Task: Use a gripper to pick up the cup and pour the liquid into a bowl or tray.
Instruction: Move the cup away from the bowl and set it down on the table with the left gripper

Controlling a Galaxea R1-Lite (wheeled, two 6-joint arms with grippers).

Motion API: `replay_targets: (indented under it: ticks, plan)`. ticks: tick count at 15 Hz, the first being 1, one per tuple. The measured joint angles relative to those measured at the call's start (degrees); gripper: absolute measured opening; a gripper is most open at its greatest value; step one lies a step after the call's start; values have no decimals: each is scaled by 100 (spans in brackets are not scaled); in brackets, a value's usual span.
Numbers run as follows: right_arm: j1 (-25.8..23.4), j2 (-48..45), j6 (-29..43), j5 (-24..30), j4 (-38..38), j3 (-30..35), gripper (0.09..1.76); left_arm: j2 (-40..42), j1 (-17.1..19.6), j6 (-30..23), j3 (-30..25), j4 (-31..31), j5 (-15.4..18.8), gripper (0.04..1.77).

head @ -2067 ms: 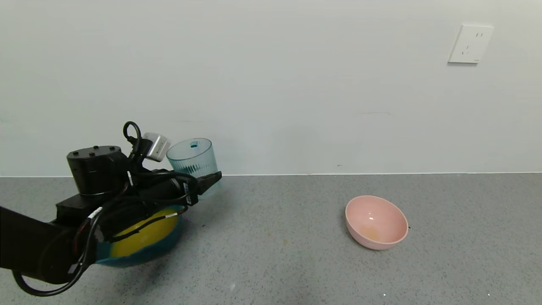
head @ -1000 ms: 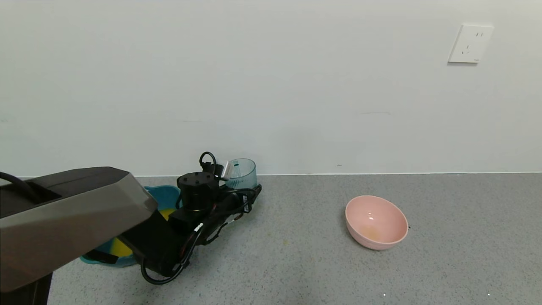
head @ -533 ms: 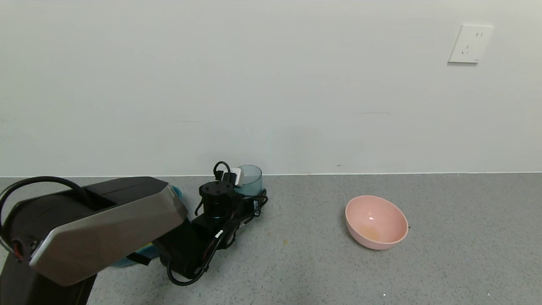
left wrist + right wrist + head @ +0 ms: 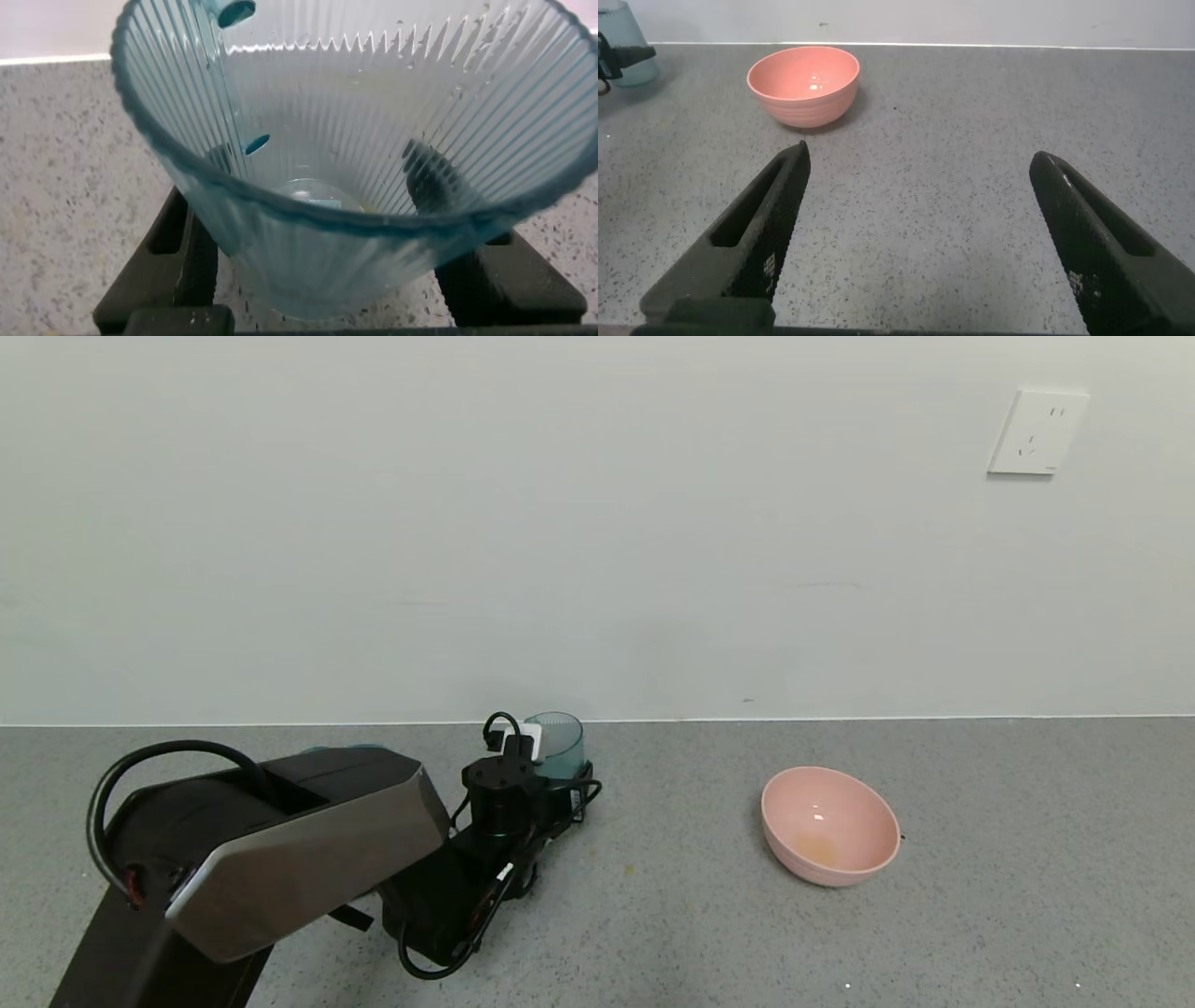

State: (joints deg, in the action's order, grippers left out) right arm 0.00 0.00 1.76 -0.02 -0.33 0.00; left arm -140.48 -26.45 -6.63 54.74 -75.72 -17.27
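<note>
Grey speckled counter (image 4: 980, 933) against a plain white wall; socket (image 4: 1036, 432) in the upper right of the head view.

Lower left of the head view: left arm reaches forward, hiding all but a teal sliver of the tub (image 4: 359, 748).

Left of centre: left gripper (image 4: 569, 782) clamped on the cup (image 4: 558, 743), upright, near the wall. In the wrist view a finger (image 4: 182, 266) sits on each side of the ribbed wall; the cup (image 4: 350, 149) looks empty and appears to rest on the counter.

Judgement: pour done, the step is setting down. Confirm the base is flat, part the fingers evenly, then back straight off.

Right of centre: pink bowl (image 4: 829, 825), well apart.

Right gripper (image 4: 920, 243) spread wide, idle.
</note>
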Motion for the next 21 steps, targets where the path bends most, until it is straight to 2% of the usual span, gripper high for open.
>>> replay_targets:
  ticks: [4,12,14,18,21]
  plan:
    - [0,0,0,0,0,0,171,-100,-41,-23,57,9,-268,129]
    - [0,0,0,0,2,0,171,-174,-89,-11,85,4,-336,129]
    - [0,0,2,-2,0,0,171,-168,-96,-11,74,-2,-354,142]
    - [0,0,0,0,2,0,171,-94,-100,-1,-2,17,-351,154]
    - [0,0,-2,-2,2,0,171,154,-99,13,-121,265,-308,159]
